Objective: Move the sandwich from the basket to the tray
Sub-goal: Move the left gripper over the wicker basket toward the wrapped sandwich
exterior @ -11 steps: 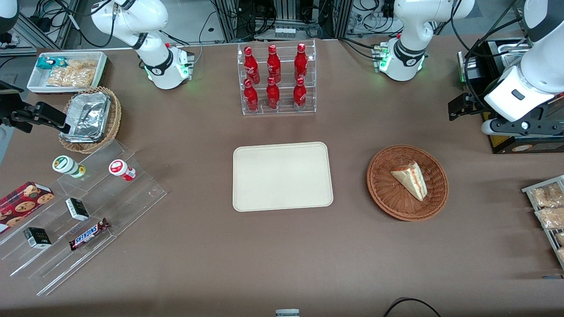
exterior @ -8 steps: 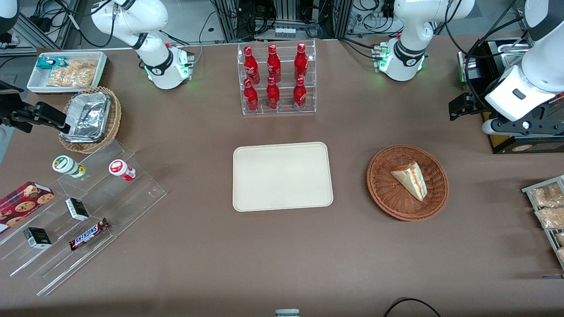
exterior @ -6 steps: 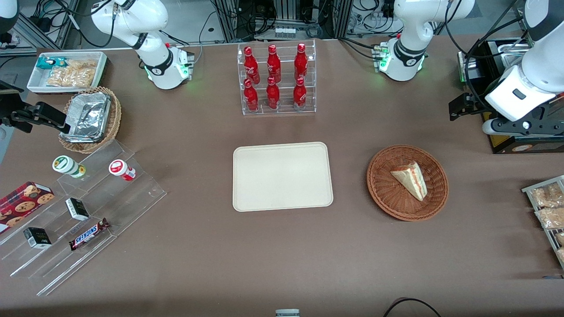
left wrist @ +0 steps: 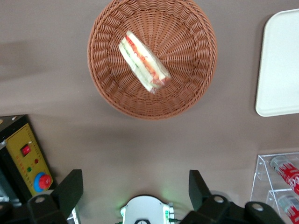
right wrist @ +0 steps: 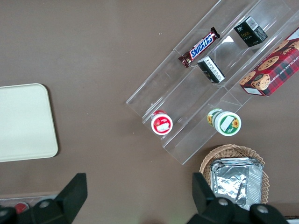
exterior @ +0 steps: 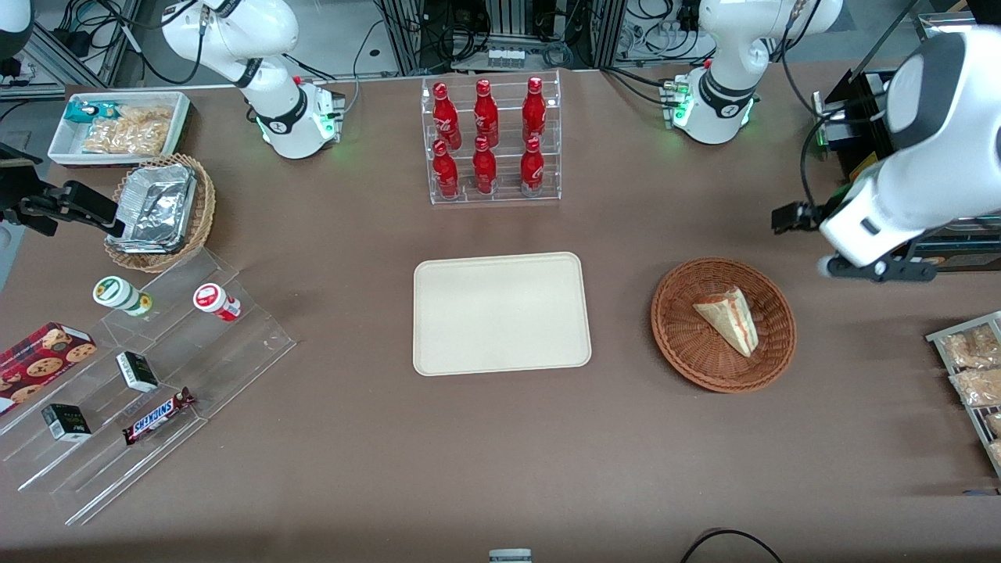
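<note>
The sandwich (exterior: pixel 729 319) is a pale wedge with a red and green filling stripe. It lies in the round reddish-brown wicker basket (exterior: pixel 679 352). The cream tray (exterior: pixel 500 313) lies flat beside the basket, toward the parked arm's end, with nothing on it. My left gripper (exterior: pixel 876 270) hangs high above the table, beside the basket toward the working arm's end and a little farther from the front camera. In the left wrist view the gripper (left wrist: pixel 133 191) is open and empty, its fingers (left wrist: pixel 70 189) wide apart, with the sandwich (left wrist: pixel 142 61), basket (left wrist: pixel 112 95) and a tray corner (left wrist: pixel 280 70) below.
A clear rack of red bottles (exterior: pixel 493 141) stands farther from the front camera than the tray. A black box with a yellow button panel (left wrist: pixel 30 161) sits near the gripper. Bagged snacks (exterior: pixel 970 367) lie at the working arm's end. A stepped clear shelf (exterior: pixel 156 375) and a foil-lined basket (exterior: pixel 160 211) are at the parked arm's end.
The left arm has swung toward the basket and nearer the front camera, most of it in the last half second. The sandwich, basket and tray have not moved.
</note>
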You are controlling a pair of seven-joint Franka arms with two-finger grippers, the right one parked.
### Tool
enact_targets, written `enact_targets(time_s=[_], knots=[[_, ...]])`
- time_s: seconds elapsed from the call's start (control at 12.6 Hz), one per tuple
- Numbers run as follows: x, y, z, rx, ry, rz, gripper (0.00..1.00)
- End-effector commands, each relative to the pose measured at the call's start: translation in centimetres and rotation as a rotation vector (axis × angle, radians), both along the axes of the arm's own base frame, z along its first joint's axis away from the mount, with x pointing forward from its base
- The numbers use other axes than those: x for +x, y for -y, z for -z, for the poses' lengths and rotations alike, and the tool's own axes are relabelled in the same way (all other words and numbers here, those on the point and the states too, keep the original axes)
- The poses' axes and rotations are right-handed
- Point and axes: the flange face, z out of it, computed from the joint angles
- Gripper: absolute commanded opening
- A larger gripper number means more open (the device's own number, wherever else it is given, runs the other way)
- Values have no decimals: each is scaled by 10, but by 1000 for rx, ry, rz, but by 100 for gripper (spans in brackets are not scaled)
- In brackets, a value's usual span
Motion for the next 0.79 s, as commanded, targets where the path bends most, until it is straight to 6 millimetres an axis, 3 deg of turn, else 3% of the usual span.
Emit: enact_targets(time_s=[0.0, 0.48, 0.71], knots=[[4, 1, 38, 7, 25, 7, 100], [-7, 0, 125, -7, 132, -2, 100], [-23, 0, 158, 18, 212, -199, 100]])
